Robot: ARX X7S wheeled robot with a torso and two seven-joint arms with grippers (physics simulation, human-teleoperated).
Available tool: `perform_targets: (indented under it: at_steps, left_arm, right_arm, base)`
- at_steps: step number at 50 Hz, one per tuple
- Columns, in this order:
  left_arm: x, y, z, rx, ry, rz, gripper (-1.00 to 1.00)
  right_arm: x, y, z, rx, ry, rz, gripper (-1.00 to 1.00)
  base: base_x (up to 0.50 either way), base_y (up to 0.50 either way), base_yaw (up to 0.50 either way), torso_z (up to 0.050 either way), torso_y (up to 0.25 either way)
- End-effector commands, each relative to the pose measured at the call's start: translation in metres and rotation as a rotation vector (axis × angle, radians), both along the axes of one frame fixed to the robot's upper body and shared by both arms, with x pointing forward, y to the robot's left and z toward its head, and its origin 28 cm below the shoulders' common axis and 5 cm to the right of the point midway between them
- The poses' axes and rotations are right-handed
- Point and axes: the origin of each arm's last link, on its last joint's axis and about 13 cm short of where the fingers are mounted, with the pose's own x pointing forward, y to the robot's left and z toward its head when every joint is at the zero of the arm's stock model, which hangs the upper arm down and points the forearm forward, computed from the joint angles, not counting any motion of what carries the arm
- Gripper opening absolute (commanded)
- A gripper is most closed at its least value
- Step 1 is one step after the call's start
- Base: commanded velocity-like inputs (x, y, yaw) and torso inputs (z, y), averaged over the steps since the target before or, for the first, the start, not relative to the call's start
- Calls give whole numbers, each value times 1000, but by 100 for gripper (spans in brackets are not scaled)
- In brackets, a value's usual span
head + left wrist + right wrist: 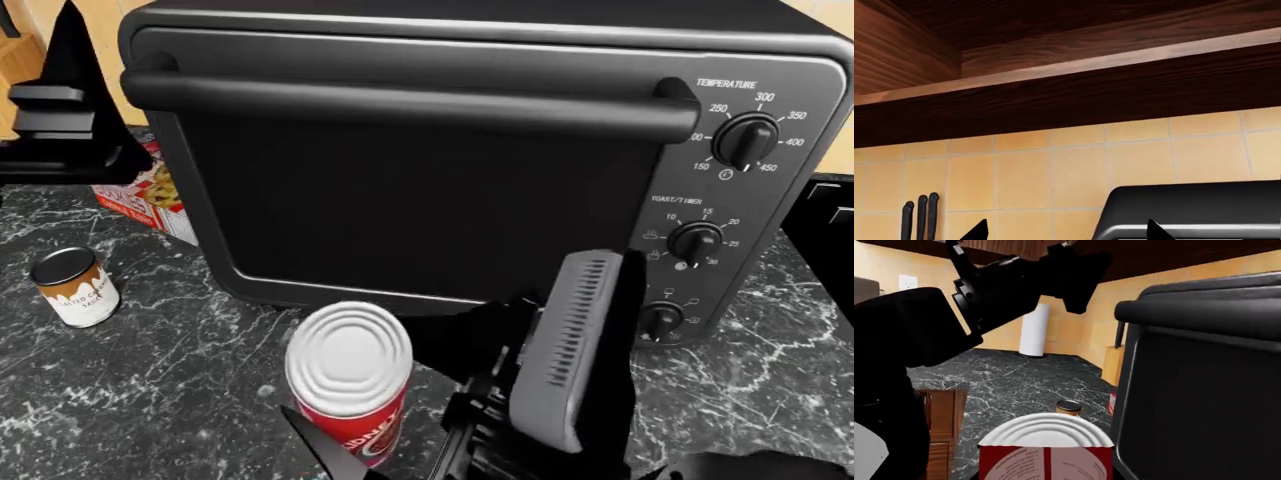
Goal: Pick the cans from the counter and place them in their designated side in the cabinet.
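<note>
Two black fingertips (pixel 981 231) of my left gripper (pixel 1066 232) stood spread, aimed at the brown wooden cabinet (pixel 1067 100).

Head view: my right gripper (pixel 400 440) held the tall red silver-lidded can (pixel 350 385) above the black marble counter (pixel 160 380). The short white can (pixel 75 287) stood apart.

Right wrist view: red can centred, already grasped.
</note>
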Motion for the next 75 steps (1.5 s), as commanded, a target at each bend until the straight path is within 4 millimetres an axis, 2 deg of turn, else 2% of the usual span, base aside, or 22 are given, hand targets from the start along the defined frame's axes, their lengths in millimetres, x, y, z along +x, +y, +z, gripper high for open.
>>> perform_targets:
  at_steps: [1, 8, 17, 21, 29, 36, 42, 58, 75]
  left_arm:
    - [-6, 5, 8, -39, -42, 31, 100]
    - [-8, 8, 10, -55, -55, 46, 100]
    - [-8, 7, 10, -55, -54, 40, 100]
    - [-8, 6, 7, -51, -48, 32, 100]
    - [-8, 6, 7, -50, -47, 31, 100]
    - [-9, 6, 7, -54, -49, 28, 100]
    - [-9, 6, 8, -56, -53, 25, 100]
    - [-9, 6, 10, -68, -65, 28, 100]
    - [-5, 4, 7, -70, -71, 16, 100]
  right_arm:
    - [-13, -8, 38, 25, -141, -44, -100]
    - [-16, -12, 63, 60, -203, -113, -100]
    - [-9, -17, 103, 161, -228, -217, -100]
    - [-6, -15, 98, 156, -228, -281, -100]
    - [-6, -15, 97, 155, -228, -290, -100]
    - [-1, -13, 134, 130, -303, -299, -100]
    - [4, -12, 156, 127, -361, -319, -100]
    - [26, -19, 235, 140, -481, -469, -100]
    - [49, -16, 287, 270, -568, -616, -100]
  base:
    - [0, 0, 0, 0, 0]
    - [0, 0, 0, 0, 0]
    - [0, 0, 0, 0, 0]
    - [0, 0, 0, 0, 0]
    - [0, 0, 0, 0, 1]
    - [0, 0, 0, 0, 0]
    - [0, 0, 0, 0, 0]
    - [0, 0, 0, 0, 1]
    - [0, 0, 0, 0, 0]
